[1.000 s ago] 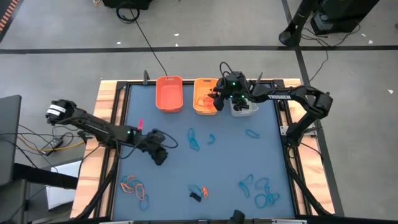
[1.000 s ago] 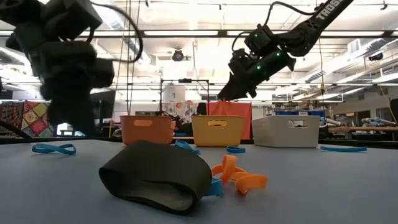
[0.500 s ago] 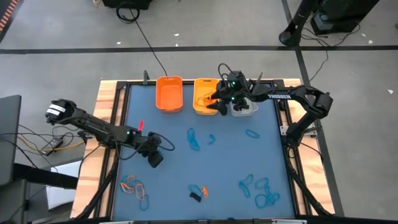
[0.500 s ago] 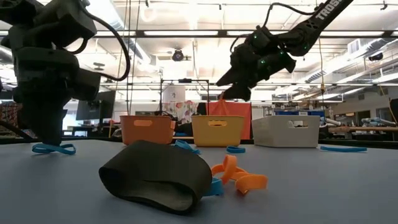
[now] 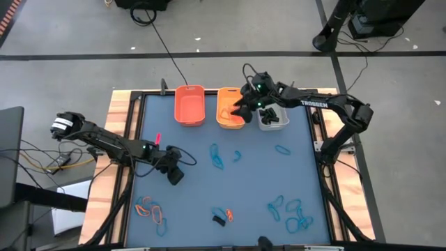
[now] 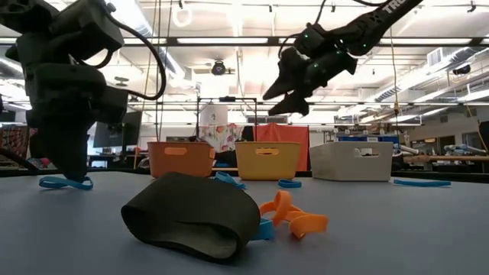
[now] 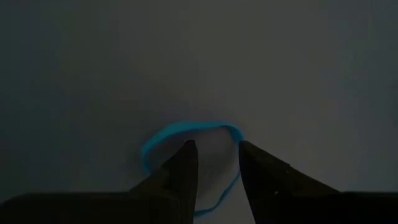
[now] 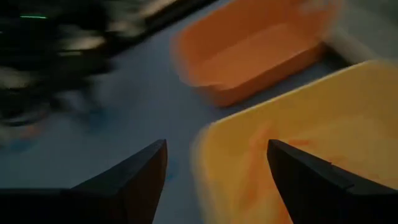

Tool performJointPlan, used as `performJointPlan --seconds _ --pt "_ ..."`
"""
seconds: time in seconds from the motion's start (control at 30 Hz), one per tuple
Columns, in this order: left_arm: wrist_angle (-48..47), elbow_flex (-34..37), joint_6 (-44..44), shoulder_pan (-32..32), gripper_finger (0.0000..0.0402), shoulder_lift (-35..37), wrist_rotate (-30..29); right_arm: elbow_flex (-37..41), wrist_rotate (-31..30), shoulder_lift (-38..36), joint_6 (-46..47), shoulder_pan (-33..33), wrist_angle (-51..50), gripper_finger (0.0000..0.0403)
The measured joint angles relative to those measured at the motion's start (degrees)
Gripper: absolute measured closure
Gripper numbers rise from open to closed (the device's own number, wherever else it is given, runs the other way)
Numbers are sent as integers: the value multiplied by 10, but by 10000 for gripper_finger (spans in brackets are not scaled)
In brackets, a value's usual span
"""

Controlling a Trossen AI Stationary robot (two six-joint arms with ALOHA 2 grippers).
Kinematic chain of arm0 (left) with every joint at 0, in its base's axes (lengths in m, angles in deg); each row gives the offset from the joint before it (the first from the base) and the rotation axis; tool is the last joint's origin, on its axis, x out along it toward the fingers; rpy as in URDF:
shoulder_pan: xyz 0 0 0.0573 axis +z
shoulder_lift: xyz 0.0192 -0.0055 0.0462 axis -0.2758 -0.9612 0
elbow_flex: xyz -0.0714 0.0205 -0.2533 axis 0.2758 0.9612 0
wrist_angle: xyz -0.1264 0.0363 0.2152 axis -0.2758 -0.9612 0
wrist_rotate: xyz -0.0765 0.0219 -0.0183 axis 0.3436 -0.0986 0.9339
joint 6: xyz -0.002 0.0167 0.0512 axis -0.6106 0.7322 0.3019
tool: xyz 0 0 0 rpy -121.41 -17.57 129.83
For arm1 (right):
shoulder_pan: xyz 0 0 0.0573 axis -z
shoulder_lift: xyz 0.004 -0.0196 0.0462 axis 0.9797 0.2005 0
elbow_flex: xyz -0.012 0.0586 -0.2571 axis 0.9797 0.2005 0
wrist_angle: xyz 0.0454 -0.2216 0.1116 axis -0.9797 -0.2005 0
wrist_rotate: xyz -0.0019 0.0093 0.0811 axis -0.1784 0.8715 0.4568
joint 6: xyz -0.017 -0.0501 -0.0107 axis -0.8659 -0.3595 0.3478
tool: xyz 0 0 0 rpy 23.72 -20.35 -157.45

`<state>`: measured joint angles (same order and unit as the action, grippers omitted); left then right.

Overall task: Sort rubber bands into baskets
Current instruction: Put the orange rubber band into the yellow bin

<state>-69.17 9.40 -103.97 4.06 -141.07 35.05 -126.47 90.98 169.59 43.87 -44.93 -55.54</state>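
Three baskets stand at the table's far edge: orange (image 5: 189, 104), yellow-orange (image 5: 227, 110) holding orange bands, and grey-white (image 5: 273, 120) holding black ones. My right gripper (image 5: 240, 110) hangs open and empty over the yellow-orange basket. My left gripper (image 5: 175, 174) points down at the table's left middle, open. Its fingertips (image 7: 186, 152) stand at a blue rubber band (image 7: 186, 127) that lies flat on the table. Loose blue (image 5: 217, 157), orange (image 5: 150, 209) and black (image 6: 195, 218) bands lie scattered. My left gripper comes from above, slanting down. Its two fingertips stand just inside the far arc (image 7: 233, 130) of the blue band's loop, which lies flat on the table. I cannot tell whether they touch it.
A blue band cluster (image 5: 289, 213) lies near the right front corner. An orange band (image 6: 294, 218) and a blue one (image 5: 281, 148) lie near the front edge's middle. A dark frame rail (image 5: 136, 139) borders the mat.
My right gripper has opened wide over the yellow-orange basket, risen a little and tipped its fingers up toward level. My left gripper has stayed in place and turned its fingers down onto the blue band.
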Motion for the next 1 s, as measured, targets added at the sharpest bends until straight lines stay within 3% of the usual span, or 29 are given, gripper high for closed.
performJointPlan --seconds 0.1,0.2,0.37,0.43,0.53,0.6,0.77,0.9,1.0 --pt "1 0 0 0 279 0 -6 5 -82 1 -53 -4 1 117" --pt "0 0 2 0 279 0 -15 8 -67 13 -104 -12 -38 122" --pt "1 0 19 0 279 0 -25 7 -75 9 -84 -16 -38 135" --pt "0 0 28 0 279 0 3 7 -52 9 -83 -25 -39 142" --pt "-15 0 26 0 279 2 90 7 -35 5 -88 -56 -49 155" --pt "-23 0 10 -1 279 4 128 7 -64 5 -98 -87 -62 163" --pt "-85 -5 -23 -10 280 16 170 30 -202 5 -104 -177 -58 181" --pt "-216 -43 -37 -20 288 30 164 49 -274 5 -98 -233 -39 192" --pt "-300 -83 -49 -32 297 35 145 62 -289 5 -81 -264 -25 197"
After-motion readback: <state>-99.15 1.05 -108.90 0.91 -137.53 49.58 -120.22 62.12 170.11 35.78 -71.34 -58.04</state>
